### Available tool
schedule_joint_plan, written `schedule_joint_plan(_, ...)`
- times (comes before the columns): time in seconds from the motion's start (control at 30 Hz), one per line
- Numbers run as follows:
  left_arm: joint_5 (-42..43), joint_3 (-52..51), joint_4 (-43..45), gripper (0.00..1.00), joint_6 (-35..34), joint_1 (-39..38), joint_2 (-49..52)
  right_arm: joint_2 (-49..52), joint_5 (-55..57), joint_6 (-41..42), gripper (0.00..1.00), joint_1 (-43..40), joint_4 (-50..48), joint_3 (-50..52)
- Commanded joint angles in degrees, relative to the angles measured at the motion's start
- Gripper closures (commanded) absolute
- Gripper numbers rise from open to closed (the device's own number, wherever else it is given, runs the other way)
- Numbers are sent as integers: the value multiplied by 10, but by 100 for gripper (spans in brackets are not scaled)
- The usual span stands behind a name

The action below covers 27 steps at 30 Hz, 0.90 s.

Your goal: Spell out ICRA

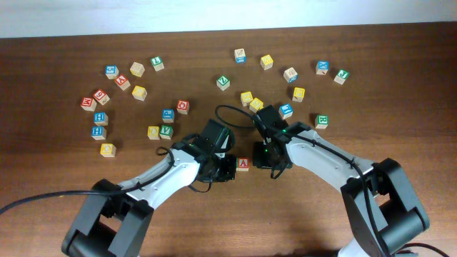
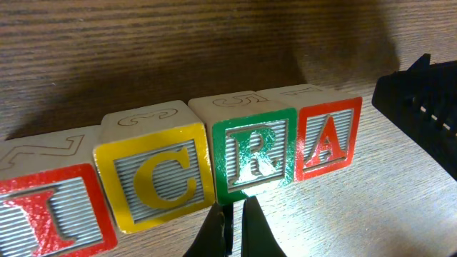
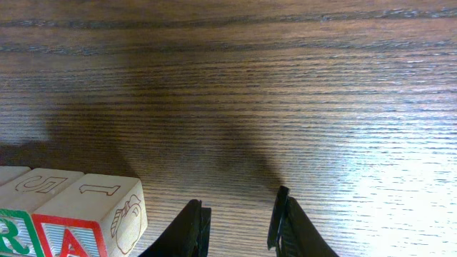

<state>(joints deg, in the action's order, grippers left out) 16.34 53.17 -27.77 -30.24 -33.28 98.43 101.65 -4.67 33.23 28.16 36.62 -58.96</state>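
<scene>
Your left claw (image 2: 232, 227) has its two fingertips pressed together with nothing between them. It sits right at the lower front edge of the green R block (image 2: 253, 153); you cannot tell whether it touches.

The left wrist camera shows the whole row standing side by side on the worktop (image 3: 285, 86). It runs red I block (image 2: 43, 214), yellow C block (image 2: 157, 178), the R, then red A block (image 2: 327, 139), each against its neighbour.

Your right claw (image 3: 239, 227) is slightly open and empty over bare wood, just beside the A end of the row. Its own camera catches only the R and A at the lower left.

From overhead only the A shows, near the middle of the worktop toward the near edge, because the left arm covers the other three. The scattered blocks (image 1: 137, 69) lie toward the far edge.
</scene>
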Motion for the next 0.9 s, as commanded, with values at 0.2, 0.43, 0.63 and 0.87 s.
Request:
schedule_joint_plan(0.2,9,6,-3,100,-5,-1,-6,0,-12,3,78,3,6,2)
schedule_joint_plan(0.43,-13,6,-56,100,4,80,-146,0,-26,3,78,3,6,2)
schedule_joint_plan(0.63,-131,4,-148,100,13,207,-142,0,-29,18,79,3,-3,2)
schedule_joint_plan(0.87,-75,4,-96,100,12,162,-16,0,-66,18,81,3,-39,2)
